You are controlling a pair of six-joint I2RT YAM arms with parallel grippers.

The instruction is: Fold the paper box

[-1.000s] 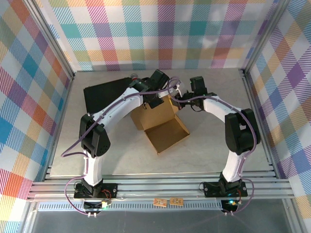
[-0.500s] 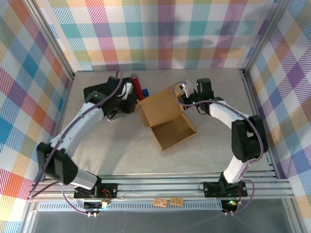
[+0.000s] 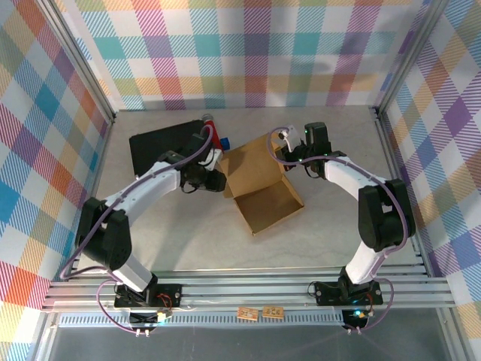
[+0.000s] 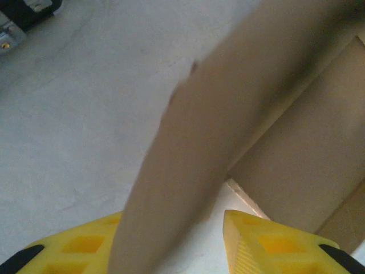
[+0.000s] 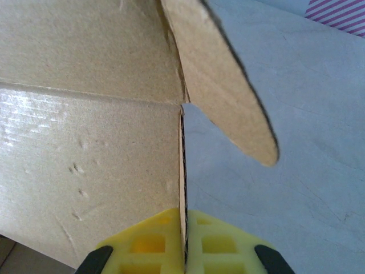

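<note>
The paper box [image 3: 259,180] is plain brown cardboard, lying part-folded in the middle of the table with its tray open toward the front. My left gripper [image 3: 219,180] is at the box's left corner. In the left wrist view its yellow fingers [image 4: 268,245] stand apart, open, with a blurred cardboard flap [image 4: 194,148] running between them and a gap on the flap's right side. My right gripper [image 3: 285,156] is at the box's back right, shut on the thin edge of a box panel [image 5: 91,160]; the fingers of the right gripper [image 5: 183,245] pinch that edge.
A black case [image 3: 159,145] lies at the back left with a red cylinder [image 3: 213,134] beside it; its corner [image 4: 23,10] lies just beyond the left gripper. Metal frame rails [image 3: 248,289] edge the table in front, checked walls on the other sides.
My left gripper let go at the box's back, swung left over the black case, then came back to the box's left corner with its jaws open. The box shifted slightly right.
</note>
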